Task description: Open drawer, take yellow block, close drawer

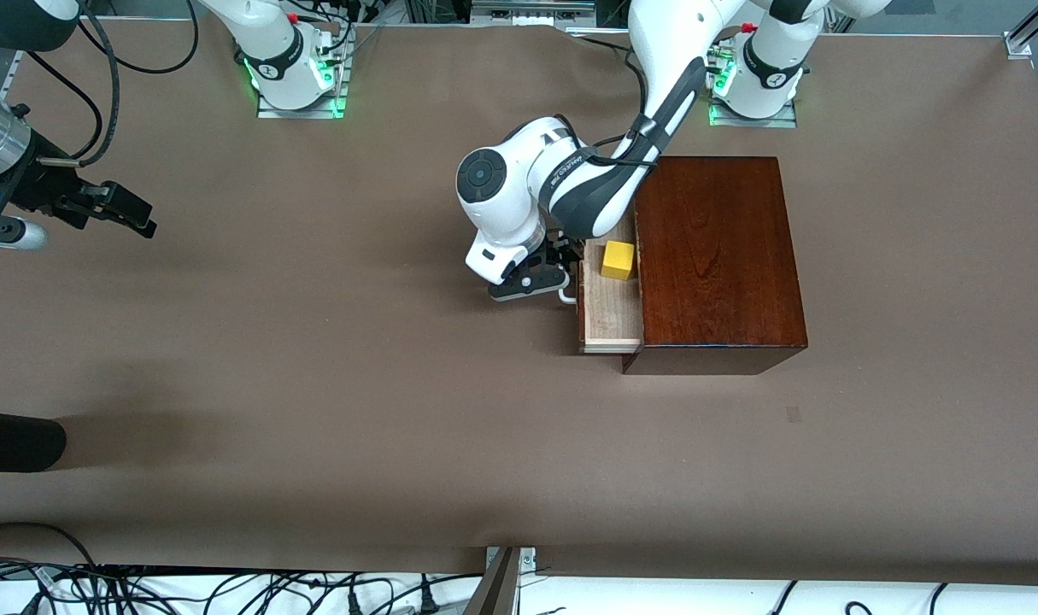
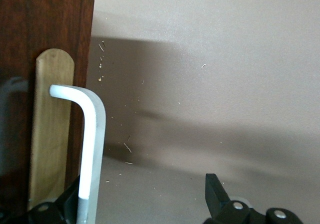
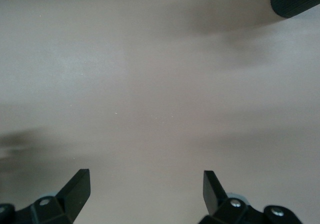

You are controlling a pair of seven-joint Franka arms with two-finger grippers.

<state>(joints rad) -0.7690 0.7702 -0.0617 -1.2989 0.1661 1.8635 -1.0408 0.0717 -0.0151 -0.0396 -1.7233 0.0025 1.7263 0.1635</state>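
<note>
Mahogany box (image 1: 719,256) walls the yellow block (image 1: 618,260) in the drawer (image 1: 608,312); left pincer (image 1: 542,275) open at the handle (image 2: 90,149), right pincer (image 3: 145,196) open, waiting

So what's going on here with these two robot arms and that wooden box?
The left arm has its tool at the white handle of the drawer, which is partly pulled out of the dark wooden box. The tool's fingers are open, with the handle beside one finger. A yellow block sits inside the drawer, not yet taken. The right arm waits with its tool open over bare table at its own end.
</note>
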